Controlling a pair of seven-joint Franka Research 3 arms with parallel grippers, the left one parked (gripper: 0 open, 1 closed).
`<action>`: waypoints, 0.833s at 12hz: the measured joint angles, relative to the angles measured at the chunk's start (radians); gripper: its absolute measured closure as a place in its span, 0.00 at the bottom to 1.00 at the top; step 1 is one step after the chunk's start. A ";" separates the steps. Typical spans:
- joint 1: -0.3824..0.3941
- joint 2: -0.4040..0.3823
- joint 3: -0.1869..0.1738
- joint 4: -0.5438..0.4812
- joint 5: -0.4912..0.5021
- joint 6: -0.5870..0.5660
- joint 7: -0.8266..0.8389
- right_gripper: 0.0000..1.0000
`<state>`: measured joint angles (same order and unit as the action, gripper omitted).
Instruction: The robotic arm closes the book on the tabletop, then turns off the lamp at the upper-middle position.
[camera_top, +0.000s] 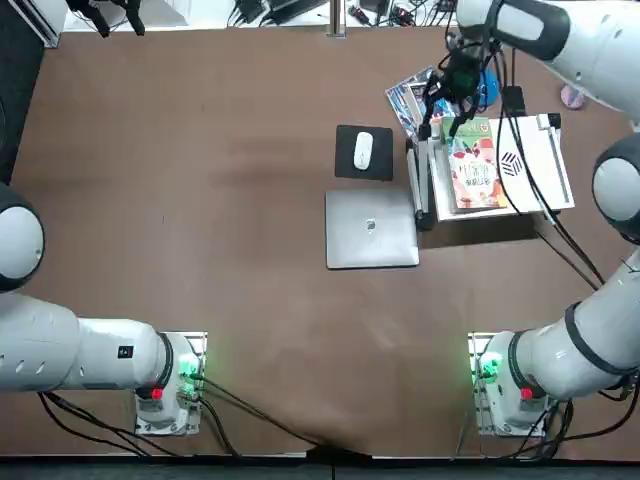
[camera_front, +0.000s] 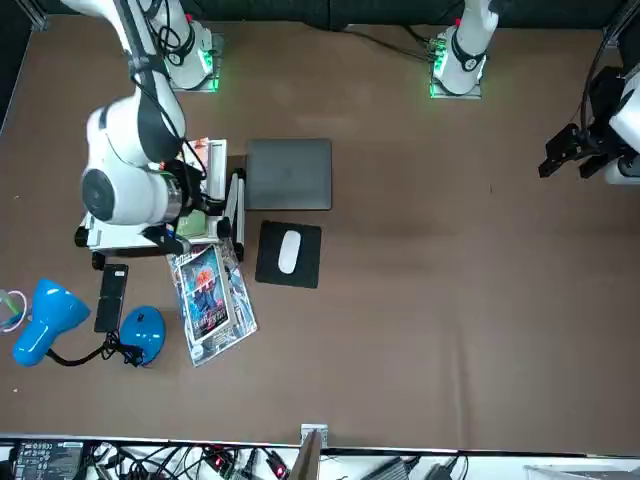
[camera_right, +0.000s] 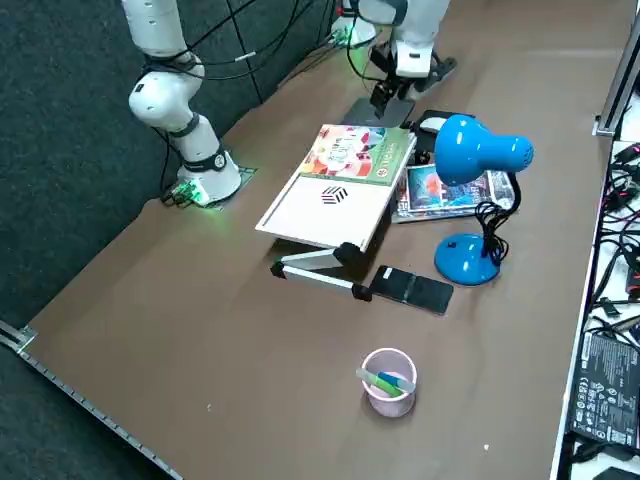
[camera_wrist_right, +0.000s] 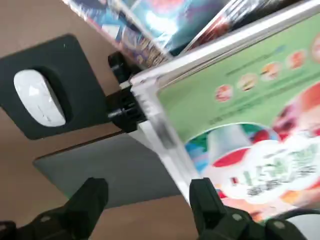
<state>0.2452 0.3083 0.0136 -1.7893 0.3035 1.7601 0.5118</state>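
Observation:
The book (camera_top: 474, 166) lies shut, green cover with a red-pink picture up, on a tilted white stand (camera_top: 545, 170); it also shows in the side view (camera_right: 362, 152) and fills the right part of the wrist view (camera_wrist_right: 250, 110). My right gripper (camera_top: 440, 100) hovers over the book's corner nearest the mouse pad, open, with nothing between its fingers (camera_wrist_right: 205, 200). The lamp has a blue head (camera_right: 482, 150) and a round blue base (camera_right: 465, 258); it stands beside the stand, toward the table's far edge. From the front, lamp head (camera_front: 45, 320) and base (camera_front: 143, 330) show fully.
A white mouse (camera_top: 363, 150) on a black pad and a shut grey laptop (camera_top: 371, 228) lie left of the stand. Glossy leaflets (camera_front: 210, 298) lie between stand and lamp. A black phone (camera_right: 412, 290) and a pink cup (camera_right: 388, 380) sit further right.

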 joint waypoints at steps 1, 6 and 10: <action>-0.002 -0.017 -0.008 0.012 -0.028 -0.014 0.001 0.00; -0.016 -0.052 -0.025 0.104 -0.267 -0.009 0.001 0.00; -0.053 0.002 -0.027 0.187 -0.294 0.021 -0.037 0.00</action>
<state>0.1925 0.3102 -0.0132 -1.6019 0.0098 1.7816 0.4743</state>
